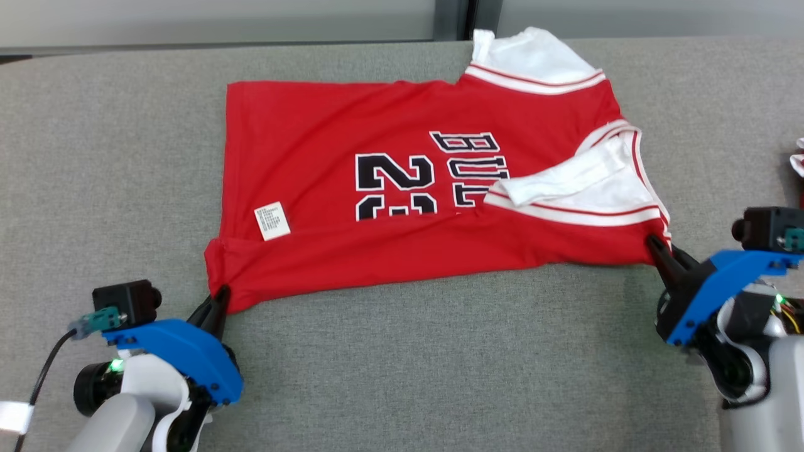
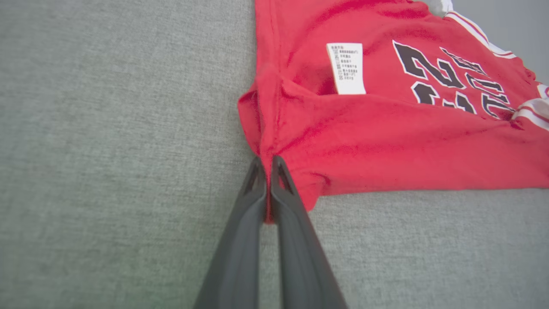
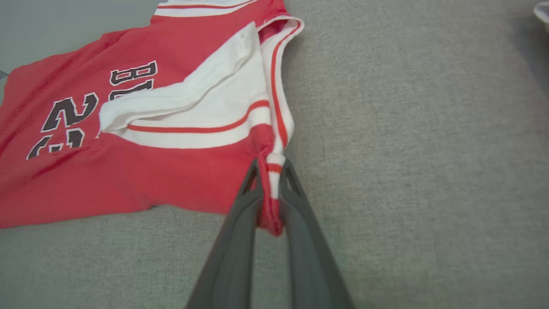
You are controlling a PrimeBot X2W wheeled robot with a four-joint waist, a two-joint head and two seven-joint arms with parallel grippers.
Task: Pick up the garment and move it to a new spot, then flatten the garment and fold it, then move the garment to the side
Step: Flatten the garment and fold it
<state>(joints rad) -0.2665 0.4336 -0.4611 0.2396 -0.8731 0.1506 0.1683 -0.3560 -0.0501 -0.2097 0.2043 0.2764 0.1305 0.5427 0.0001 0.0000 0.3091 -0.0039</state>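
Head view: the red garment (image 1: 402, 207) lay spread across the middle of the grey bench (image 1: 440, 364), with its near edge doubled over so that the black-and-white number and lettering were partly covered. A white sleeve with red stripes (image 1: 565, 188) lay folded over the garment's right end, and a white label (image 1: 272, 221) sat near its left end. The left gripper (image 1: 217, 301) met the near-left corner of the garment, and the right gripper (image 1: 656, 248) met the near-right corner. A small red-and-white item (image 1: 798, 157) at the right edge was too cropped to identify. Left wrist view: the left gripper (image 2: 266, 161) had its two dark fingers (image 2: 240, 240) pressed together on the bunched red corner, with a strip of cloth showing between them. The label (image 2: 346, 68) lay flat on the garment (image 2: 386, 137) just beyond the pinched corner, and the bench (image 2: 107, 150) was bare grey fabric to the left. Right wrist view: the right gripper (image 3: 272, 165) pinched the striped red-and-white hem between its fingers (image 3: 233, 249), the cloth gathered into a narrow roll hanging down between them. The rest of the garment (image 3: 128, 180) lay on the bench (image 3: 429, 150) to the left of the fingers, white sleeve uppermost.
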